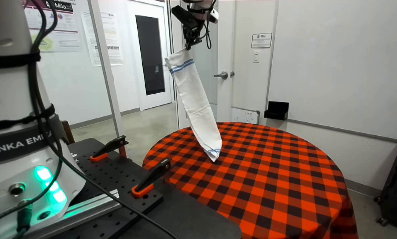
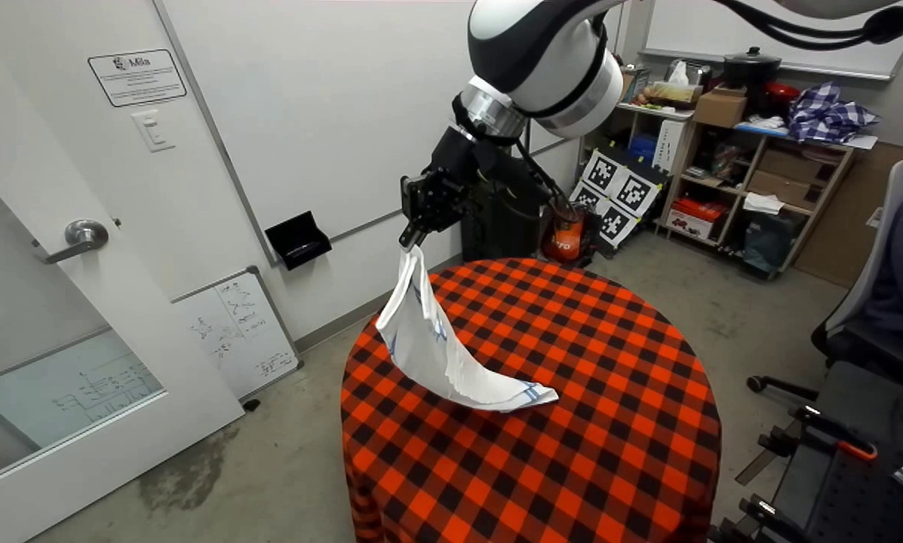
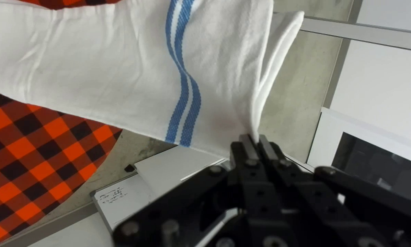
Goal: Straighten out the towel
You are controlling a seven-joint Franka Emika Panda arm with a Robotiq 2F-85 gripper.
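The towel [image 1: 198, 99], white with paired blue stripes near both short ends, hangs from my gripper [image 1: 188, 48] high above the table. In the wrist view the fingertips of the gripper [image 3: 257, 139] are shut on one corner of the towel [image 3: 105, 61]; the pinched bit itself is hidden between them. Beside that corner, the upper edge folds over into two layers. Seen in an exterior view, the towel [image 2: 428, 354] curves down from the gripper [image 2: 410, 243], and its lower striped end rests on the checkered tablecloth.
A round table wears a red-and-black checkered tablecloth [image 1: 268, 172]. Black clamps [image 1: 152, 176] with orange pads sit on the robot's mounting plate. A door [image 2: 81, 302] and a small whiteboard [image 2: 240, 332] stand beyond the table, near a black wall holder [image 2: 298, 240].
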